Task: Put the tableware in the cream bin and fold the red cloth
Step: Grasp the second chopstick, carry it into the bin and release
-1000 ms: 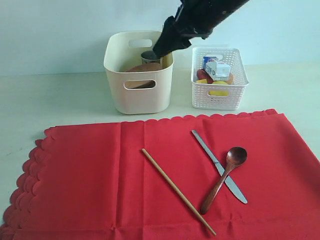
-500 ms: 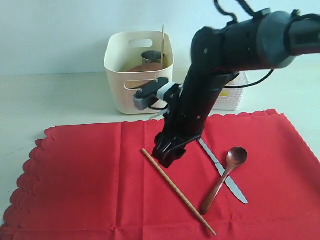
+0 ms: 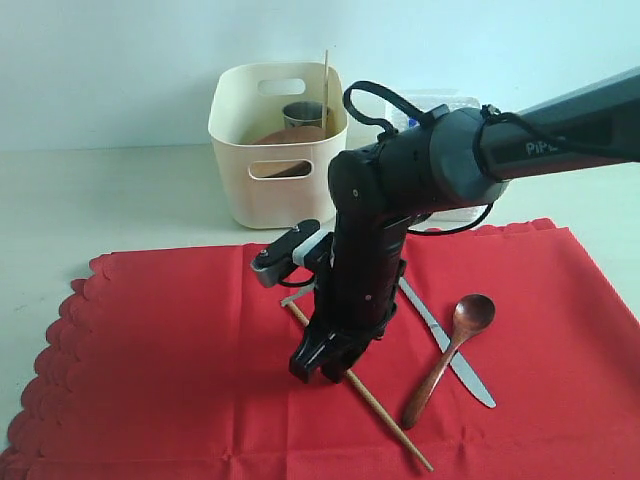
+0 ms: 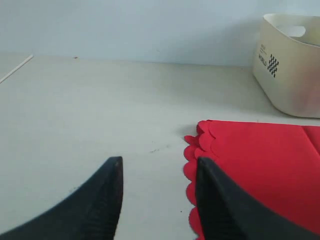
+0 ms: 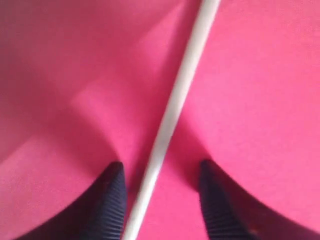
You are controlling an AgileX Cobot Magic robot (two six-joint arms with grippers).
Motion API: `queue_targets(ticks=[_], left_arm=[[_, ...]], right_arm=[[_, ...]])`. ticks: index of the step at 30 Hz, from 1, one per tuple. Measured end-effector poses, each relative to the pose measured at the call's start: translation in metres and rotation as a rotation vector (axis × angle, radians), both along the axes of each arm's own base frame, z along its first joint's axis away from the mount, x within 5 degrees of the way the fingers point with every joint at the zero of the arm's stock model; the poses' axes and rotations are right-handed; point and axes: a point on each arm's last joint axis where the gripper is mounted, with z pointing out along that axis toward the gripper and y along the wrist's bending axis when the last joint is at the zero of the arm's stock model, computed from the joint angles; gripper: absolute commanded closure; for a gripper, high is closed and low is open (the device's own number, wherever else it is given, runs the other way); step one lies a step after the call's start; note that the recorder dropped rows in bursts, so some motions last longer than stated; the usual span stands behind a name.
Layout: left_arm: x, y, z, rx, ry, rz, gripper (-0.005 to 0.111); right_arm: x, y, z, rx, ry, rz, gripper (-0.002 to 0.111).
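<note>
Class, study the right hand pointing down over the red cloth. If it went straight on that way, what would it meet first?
Probably the chopstick, lying between the right hand's open fingers; those would land on the red cloth either side. Height is hard to judge.

White letters "PIP" on right arm (image 3: 572, 118), rest unreadable. Side wall of cream bin (image 4: 292, 80): small dark print, roughly "WORLD", next to a checkered square.

Black arm (image 3: 366, 262), grey elbow (image 3: 455, 160), white lettering (image 3: 545, 147), looped black cable (image 3: 372, 98), ribbed fingers (image 5: 111, 201).
</note>
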Motion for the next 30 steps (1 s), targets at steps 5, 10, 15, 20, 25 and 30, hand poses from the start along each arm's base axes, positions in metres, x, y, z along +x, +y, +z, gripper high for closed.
queue_targets(ticks=[5,10,15,20,25,30], left_arm=[[0.0,0.0,0.0,0.0,0.0,0.0,0.061],[0.0,0.0,0.0,0.0,0.0,0.0,0.061],[0.0,0.0,0.0,0.0,0.0,0.0,0.061],[0.0,0.0,0.0,0.0,0.0,0.0,0.061],[0.0,0.0,0.0,0.0,0.0,0.0,0.061],[0.0,0.0,0.0,0.0,0.0,0.0,0.061]], right_arm=[[0.003,0.0,-0.004,-0.013,-0.009,0.007,0.108],[0.004,-0.001,-0.001,-0.024,-0.02,-0.002,0.108],[0.003,-0.008,0.02,-0.047,-0.084,-0.027,0.108],[0.002,-0.01,0.078,0.06,-0.236,-0.038,0.108],[0.001,-0.015,0.135,0.22,-0.429,-0.056,0.108],[0.017,-0.032,0.176,0.406,-0.629,-0.14,0.108]])
